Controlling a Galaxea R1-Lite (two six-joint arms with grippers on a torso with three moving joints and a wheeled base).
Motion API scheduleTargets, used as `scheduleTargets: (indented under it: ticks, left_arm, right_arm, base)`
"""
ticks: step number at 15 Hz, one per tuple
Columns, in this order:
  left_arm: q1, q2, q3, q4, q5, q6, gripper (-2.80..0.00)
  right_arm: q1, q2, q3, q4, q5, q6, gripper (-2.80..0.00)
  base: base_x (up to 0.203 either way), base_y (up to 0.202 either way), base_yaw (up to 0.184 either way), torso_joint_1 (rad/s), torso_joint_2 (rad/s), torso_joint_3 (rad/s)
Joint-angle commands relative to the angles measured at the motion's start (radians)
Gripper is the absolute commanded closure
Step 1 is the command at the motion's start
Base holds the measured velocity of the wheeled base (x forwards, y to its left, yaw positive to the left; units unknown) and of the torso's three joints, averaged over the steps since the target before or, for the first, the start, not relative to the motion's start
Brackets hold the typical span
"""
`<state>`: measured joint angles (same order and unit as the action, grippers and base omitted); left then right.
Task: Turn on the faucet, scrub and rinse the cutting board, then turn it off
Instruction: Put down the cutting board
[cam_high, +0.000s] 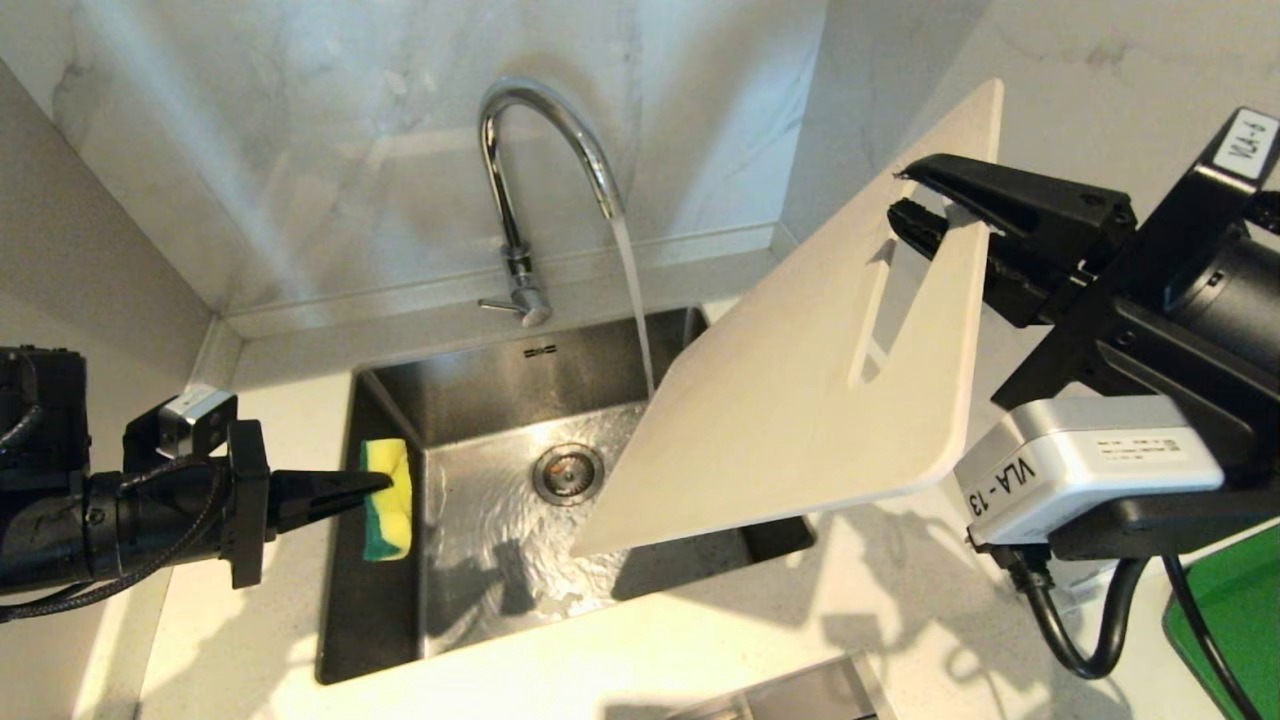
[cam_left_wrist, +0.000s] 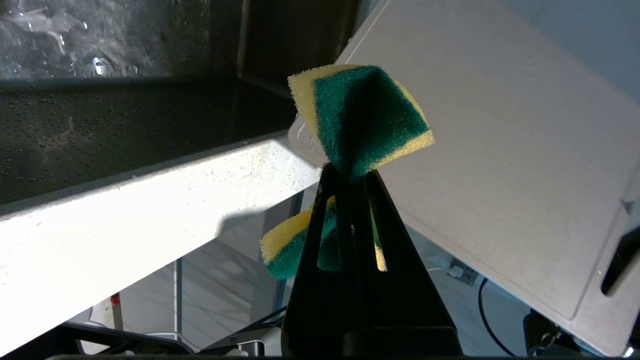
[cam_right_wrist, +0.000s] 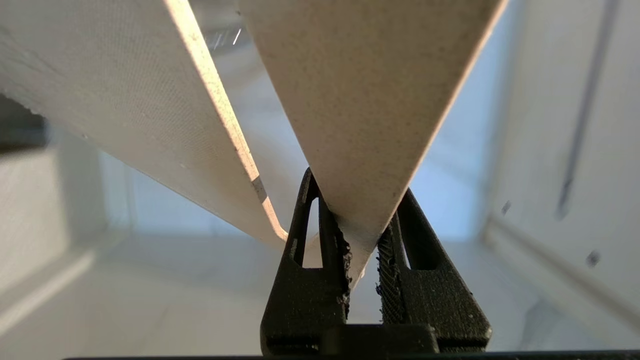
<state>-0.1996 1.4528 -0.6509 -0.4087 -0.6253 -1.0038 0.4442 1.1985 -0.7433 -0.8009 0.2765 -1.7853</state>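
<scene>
Left gripper (cam_high: 385, 483) at sink's (cam_high: 340, 560) left edge, jaws clamped on green-yellow sponge (cam_high: 388, 500), sponge pinched and folded. Faucet (cam_high: 520, 200) at back center, water stream (cam_high: 632, 300) running into basin near drain (cam_high: 568, 472). Cutting board (cam_high: 800, 380) tilted over sink's right side, lower corner above basin, apart from sponge. Right gripper (cam_high: 915, 200) pinches board's upper edge by handle slot (cam_high: 875, 315), jaws narrow on it.

The large cream-white plastic cutting board (cam_high: 800, 390), tilted in my right gripper (cam_high: 915, 200), roofs the steel sink's (cam_high: 470, 400) right half. My left gripper (cam_high: 385, 485) has room between itself and the board; the chrome gooseneck faucet's (cam_high: 520, 180) stream crosses behind.
</scene>
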Motion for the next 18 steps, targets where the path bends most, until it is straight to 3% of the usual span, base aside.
scheduleTargets:
  ticks: [1,6,14,18]
  left_arm:
    - [0.0,0.003,0.0,-0.002,-0.004,-0.006,0.0]
    - [-0.001,0.015,0.002,-0.002,-0.007,-0.002,0.0]
    - [0.0,0.023,0.005,-0.004,-0.008,-0.002,0.0]
    - [0.0,0.024,0.005,-0.004,-0.008,-0.002,0.0]
  right_arm:
    - [-0.038,-0.022,0.037,-0.004,-0.033,-0.007,0.0]
    - [-0.075,-0.019,0.046,-0.003,-0.065,-0.006,0.0]
    - [-0.078,-0.025,0.055,-0.011,-0.239,-0.019,0.0]
    - [-0.078,-0.016,0.079,-0.083,-0.328,-0.029,0.0]
  base:
    - [0.0,0.0,0.0,0.0,0.0,0.0]
    - [0.0,0.0,0.0,0.0,0.0,0.0]
    - [0.0,0.0,0.0,0.0,0.0,0.0]
    - [0.0,0.0,0.0,0.0,0.0,0.0]
